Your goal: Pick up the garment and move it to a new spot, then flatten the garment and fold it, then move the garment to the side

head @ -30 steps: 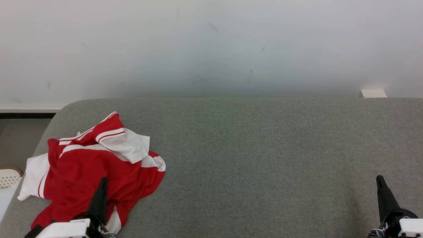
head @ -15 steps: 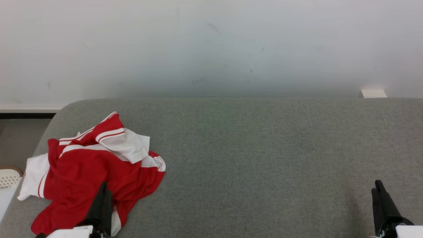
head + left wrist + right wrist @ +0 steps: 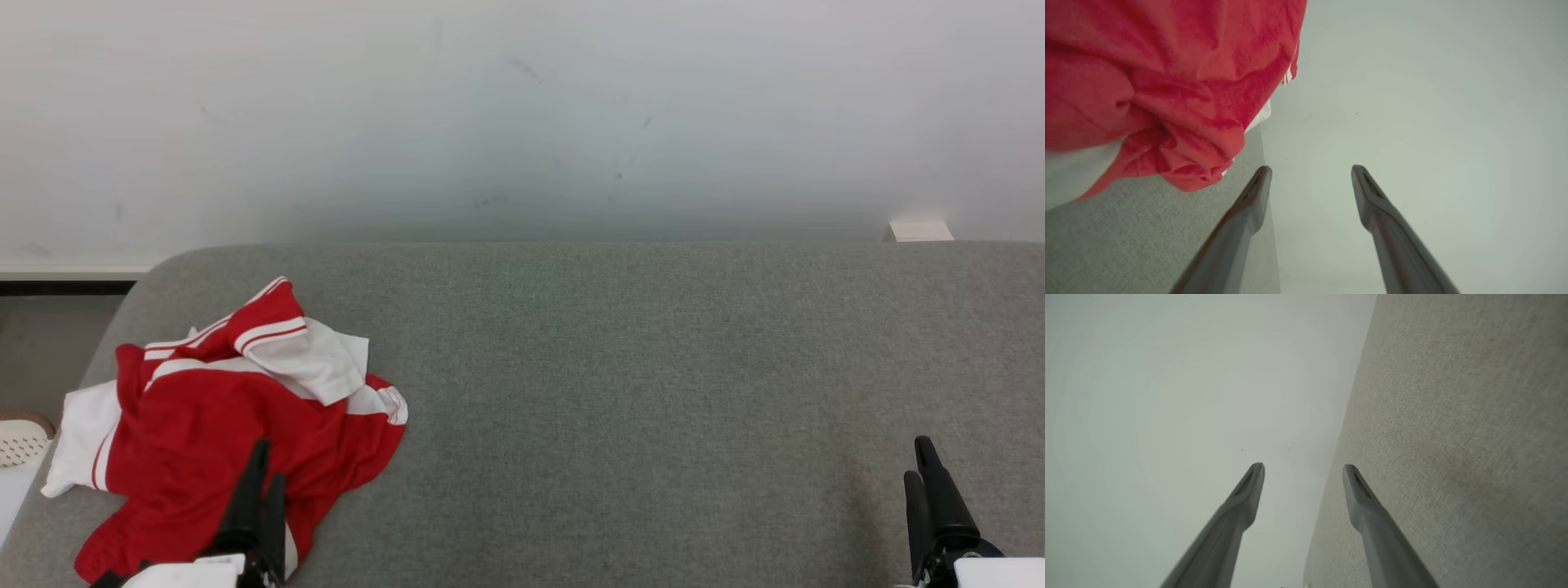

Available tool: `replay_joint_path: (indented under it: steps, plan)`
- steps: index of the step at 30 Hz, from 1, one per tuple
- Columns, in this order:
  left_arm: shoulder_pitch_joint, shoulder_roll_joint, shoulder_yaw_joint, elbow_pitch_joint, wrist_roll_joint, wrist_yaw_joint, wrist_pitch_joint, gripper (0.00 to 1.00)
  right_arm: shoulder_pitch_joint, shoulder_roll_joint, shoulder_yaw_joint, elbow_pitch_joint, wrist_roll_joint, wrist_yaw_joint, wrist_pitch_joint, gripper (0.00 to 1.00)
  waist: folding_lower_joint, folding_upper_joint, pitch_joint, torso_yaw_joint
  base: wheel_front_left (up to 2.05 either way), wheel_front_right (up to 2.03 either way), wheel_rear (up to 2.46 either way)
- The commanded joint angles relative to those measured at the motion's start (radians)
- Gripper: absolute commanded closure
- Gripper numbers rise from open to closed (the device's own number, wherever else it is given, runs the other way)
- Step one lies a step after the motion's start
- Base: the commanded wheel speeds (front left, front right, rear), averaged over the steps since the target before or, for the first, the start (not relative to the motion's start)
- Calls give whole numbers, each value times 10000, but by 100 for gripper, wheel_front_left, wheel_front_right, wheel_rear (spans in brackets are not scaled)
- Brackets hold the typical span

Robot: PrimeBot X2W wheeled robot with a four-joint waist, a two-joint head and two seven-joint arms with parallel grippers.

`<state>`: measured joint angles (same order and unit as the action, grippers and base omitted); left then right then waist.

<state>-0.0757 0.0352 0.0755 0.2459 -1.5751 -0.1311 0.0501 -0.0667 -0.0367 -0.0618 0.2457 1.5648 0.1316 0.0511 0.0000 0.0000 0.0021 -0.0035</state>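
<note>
A crumpled red and white garment [image 3: 220, 416] lies at the left end of the grey fabric surface [image 3: 620, 384]. In the left wrist view the garment [image 3: 1167, 77] bunches at the upper left. My left gripper [image 3: 268, 467] hovers over the garment's near edge, open, with nothing between its fingers [image 3: 1253, 196]. The left gripper [image 3: 1310, 171] stands clear of the cloth in its own view. At the lower right my right gripper [image 3: 918, 461] is open above bare grey surface. The right gripper [image 3: 1303, 469] holds nothing.
A pale wall [image 3: 522, 114] rises behind the surface. A white perforated object [image 3: 23, 441] sits beyond the left edge, near the floor [image 3: 41, 343]. A small white block [image 3: 921, 231] rests at the far right behind the surface.
Both grippers have gone from shut to open. Both have stayed roughly where they were in the head view. The garment lies as before.
</note>
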Motion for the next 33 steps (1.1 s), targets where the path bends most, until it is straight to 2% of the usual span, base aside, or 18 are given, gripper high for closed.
replay_joint_path:
  steps: [1, 15, 33]
  plan:
    - [-277, 70, -48, -277, 235, -1, -115, 0, -186, -131, 108, -299, -205, -2, -119, 0, 0, 0, -8, -10, 0, 0, 0]
    - [-307, 98, -181, -473, 2990, 0, -662, 0, -173, -177, 492, -809, -1879, -4, -670, 0, 0, 0, -26, -74, 0, 0, 0]
    - [-300, 117, -402, -591, 6688, 143, -1313, 0, -177, -330, 983, -1108, -6190, -6, -1320, 0, 0, 0, -53, -140, 0, 0, 0]
